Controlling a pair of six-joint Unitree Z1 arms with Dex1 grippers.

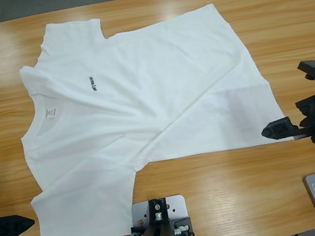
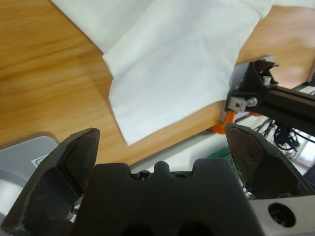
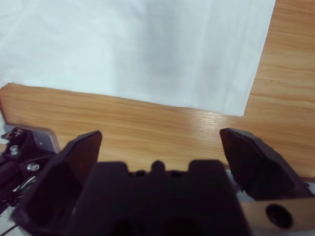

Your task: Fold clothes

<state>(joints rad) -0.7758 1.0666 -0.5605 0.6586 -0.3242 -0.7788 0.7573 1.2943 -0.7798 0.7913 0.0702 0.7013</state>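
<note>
- wooden table (image 1: 286, 20), long, fills the high view; bare wood all round the shirt
- T-shirt (image 1: 159, 93), white, spread flat and face up over the middle and 9 o'clock part of the table, lying skewed; neck toward 9 o'clock, hem toward 3 o'clock
- one sleeve (image 1: 72, 32) points to 12 o'clock, the other sleeve (image 1: 83, 216) runs down toward 7 o'clock, its end near the table's front edge
- soft wrinkles across the body, a faint diagonal crease from the lower armpit toward 2 o'clock
- right gripper (image 1: 303, 98) at 3 o'clock, both jaws spread wide, nothing between them; lower jaw tip just beside the shirt's hem corner (image 1: 280, 134), cannot tell if it touches
- right wrist view: gripper (image 3: 160, 140) wide open over bare wood, shirt hem corner (image 3: 236, 110) at 1 o'clock ahead of it, apart from the jaws
- left gripper (image 1: 9, 224) at 8 o'clock, only a black jaw tip shows at the picture edge, just beside the lower sleeve
- left wrist view: gripper (image 2: 162, 137) jaws apart, empty; sleeve end (image 2: 162, 93) lies on the wood ahead at 12 o'clock, not touched
- black chest lettering (image 1: 91, 84), small, about 10 o'clock of the shirt's middle
- white neck label (image 1: 50, 113), small, inside the collar at 9 o'clock
</note>
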